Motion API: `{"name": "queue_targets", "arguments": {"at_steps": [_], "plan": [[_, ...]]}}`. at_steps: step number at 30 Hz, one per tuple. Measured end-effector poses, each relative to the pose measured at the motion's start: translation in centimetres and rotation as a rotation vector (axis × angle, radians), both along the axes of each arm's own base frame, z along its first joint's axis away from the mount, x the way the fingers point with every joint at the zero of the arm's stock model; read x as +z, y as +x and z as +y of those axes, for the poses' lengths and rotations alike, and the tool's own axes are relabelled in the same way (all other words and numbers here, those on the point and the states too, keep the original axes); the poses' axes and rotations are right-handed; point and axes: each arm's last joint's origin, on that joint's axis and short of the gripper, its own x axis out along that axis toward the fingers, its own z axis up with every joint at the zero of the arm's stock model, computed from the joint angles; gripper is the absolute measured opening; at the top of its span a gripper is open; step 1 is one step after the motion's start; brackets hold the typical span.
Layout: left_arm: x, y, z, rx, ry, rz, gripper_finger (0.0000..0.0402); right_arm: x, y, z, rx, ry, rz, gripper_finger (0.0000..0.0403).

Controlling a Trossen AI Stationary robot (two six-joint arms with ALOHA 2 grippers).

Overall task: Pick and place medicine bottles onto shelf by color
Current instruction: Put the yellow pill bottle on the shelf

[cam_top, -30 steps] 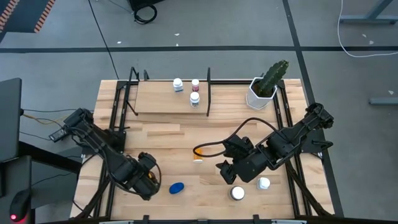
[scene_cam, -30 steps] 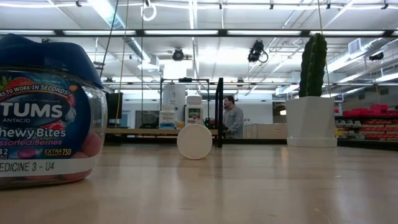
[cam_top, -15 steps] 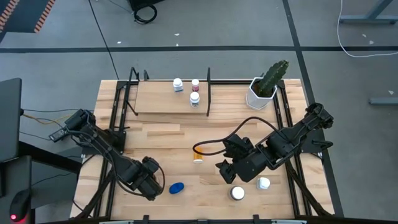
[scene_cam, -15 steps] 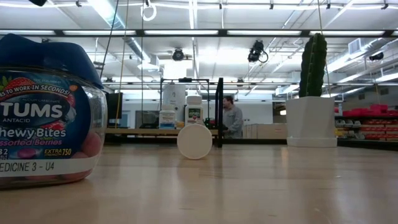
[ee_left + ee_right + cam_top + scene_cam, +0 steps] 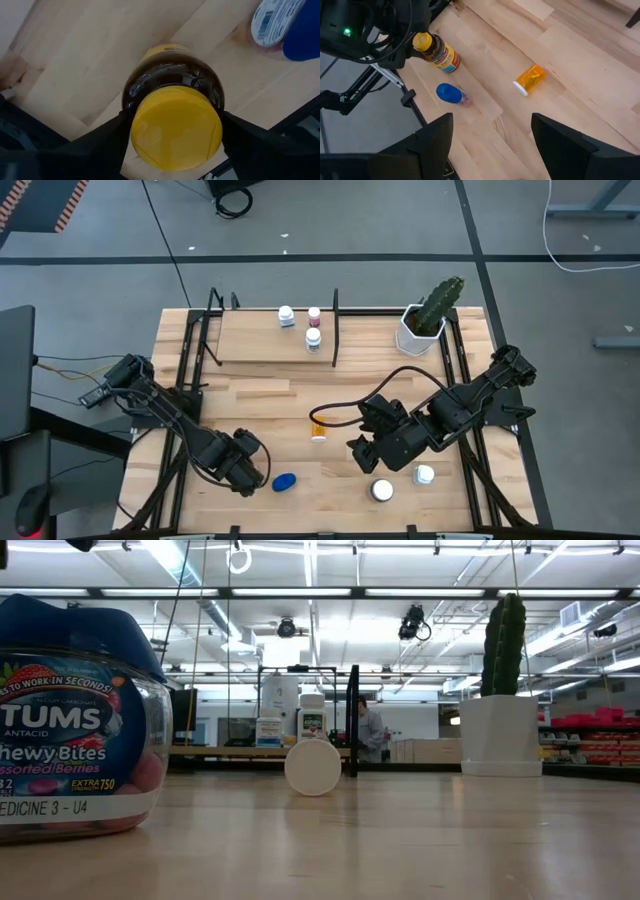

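My left gripper (image 5: 246, 468) is near the table's near-left corner, closing around the amber bottle with the yellow lid (image 5: 172, 125), which also shows in the right wrist view (image 5: 439, 53). The blue-capped bottle (image 5: 284, 482) stands on the table just right of it and fills the left of the low view (image 5: 75, 710). A small orange bottle (image 5: 318, 430) lies on its side mid-table. Two white-capped bottles (image 5: 382, 491) (image 5: 424, 475) stand near the near-right edge. My right gripper (image 5: 492, 120) hovers open above them. The shelf (image 5: 260, 345) holds three small bottles. My left gripper is closing around the amber bottle at its yellow lid (image 5: 150, 145), one finger (image 5: 107, 142) on each side. The fingers come nearly straight down from above. The bottle is upright, its body (image 5: 445, 57) pointing away from the gripper; whether its bottom touches the table I cannot tell.
A white pot with a green cactus (image 5: 428, 318) stands at the far-right corner. Black upright rods (image 5: 335, 325) frame the shelf at the far edge. A black cable (image 5: 345, 412) loops from my right arm over the table's middle. A person stands in the room beyond (image 5: 368, 730).
My left gripper has moved a little toward the table's right, closer to the blue-capped bottle, coming down over the amber bottle.
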Motion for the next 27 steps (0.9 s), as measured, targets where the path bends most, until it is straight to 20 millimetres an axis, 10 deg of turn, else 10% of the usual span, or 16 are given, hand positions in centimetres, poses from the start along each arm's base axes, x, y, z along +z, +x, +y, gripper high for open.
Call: {"name": "queue_targets", "arguments": {"at_steps": [15, 27], "plan": [[1.7, 1.8, 6.0, -0.081, 0.03, -0.022, 0.0219, -0.1, 0.2, -0.7, 0.014, -0.042, 0.031, 0.0275], [5.3, 4.4, 15.7, -0.356, 0.072, -0.066, 0.0219, -0.1, 1.1, -2.5, 0.036, -0.096, 0.047, 0.0274]]}}
